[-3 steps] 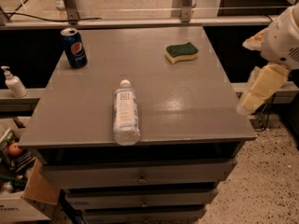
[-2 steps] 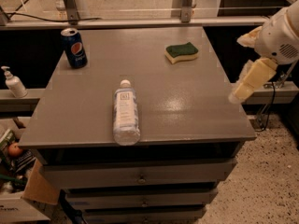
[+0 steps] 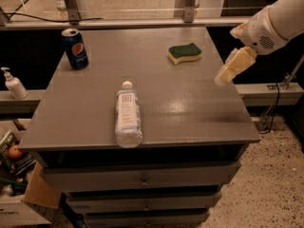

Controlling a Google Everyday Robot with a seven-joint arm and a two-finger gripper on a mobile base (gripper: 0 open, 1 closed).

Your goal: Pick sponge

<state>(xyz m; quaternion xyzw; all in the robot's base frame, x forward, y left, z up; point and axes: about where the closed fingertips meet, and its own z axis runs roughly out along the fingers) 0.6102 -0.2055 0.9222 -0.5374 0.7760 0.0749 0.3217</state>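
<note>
The sponge [image 3: 184, 52], dark green on top with pale yellow foam below, lies flat on the grey table [image 3: 95, 113] at the far right. My gripper [image 3: 230, 68] with cream-yellow pads hangs from the white arm at the table's right edge. It is to the right of the sponge and a little nearer the camera, above the surface and apart from the sponge.
A clear plastic bottle [image 3: 127, 118] lies on its side near the front middle. A blue Pepsi can [image 3: 75, 48] stands at the far left. A soap dispenser [image 3: 13, 84] stands on a ledge to the left. Drawers sit below the table top.
The gripper has moved back and to the left, from beside the table's right edge toward the sponge. The sponge, bottle and can have not moved.
</note>
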